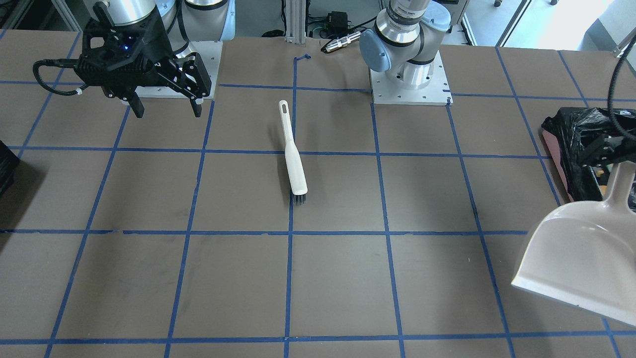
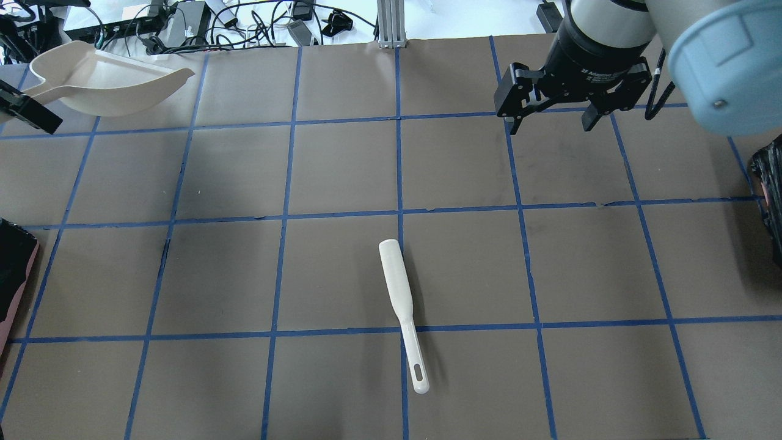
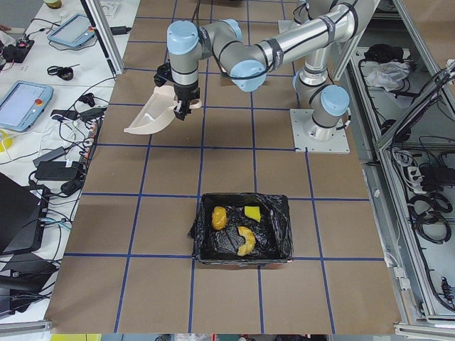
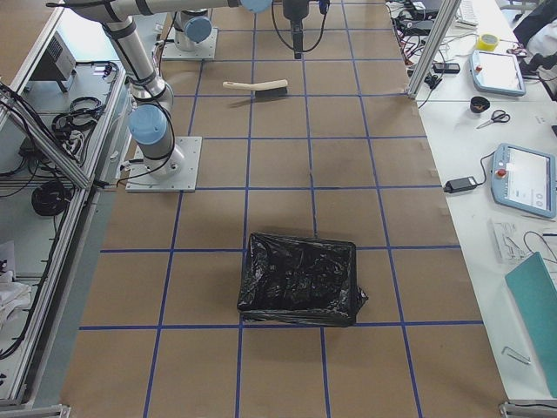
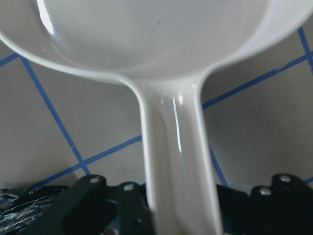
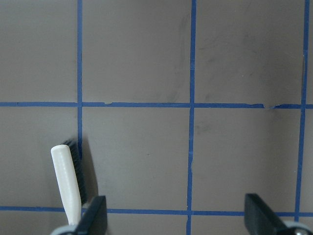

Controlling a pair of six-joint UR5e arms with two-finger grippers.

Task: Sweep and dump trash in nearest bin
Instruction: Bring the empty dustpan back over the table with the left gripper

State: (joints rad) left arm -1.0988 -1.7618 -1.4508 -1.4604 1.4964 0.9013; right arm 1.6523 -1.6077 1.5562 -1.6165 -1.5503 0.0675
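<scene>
The trash lies inside the bin [image 3: 279,207] with its black bag: a golden-brown lump [image 3: 219,217], a yellow sponge wedge [image 3: 252,212] and a curved pastry [image 3: 246,240]. My left gripper [image 1: 613,154] is shut on the handle [image 5: 178,161] of the cream dustpan [image 1: 581,263]. The pan hangs above the table beside that bin [image 1: 571,144], and its scoop looks bare. Near its own base my right gripper [image 1: 166,107] hovers open with nothing in it. The white brush [image 2: 400,299] lies flat at mid-table.
A second black-lined bin [image 4: 300,279] stands at the table's other end, its edge [image 2: 773,201] showing at the right. Cables and devices crowd the far edge [image 2: 244,24]. Blue tape marks a grid on the brown table [image 2: 342,165].
</scene>
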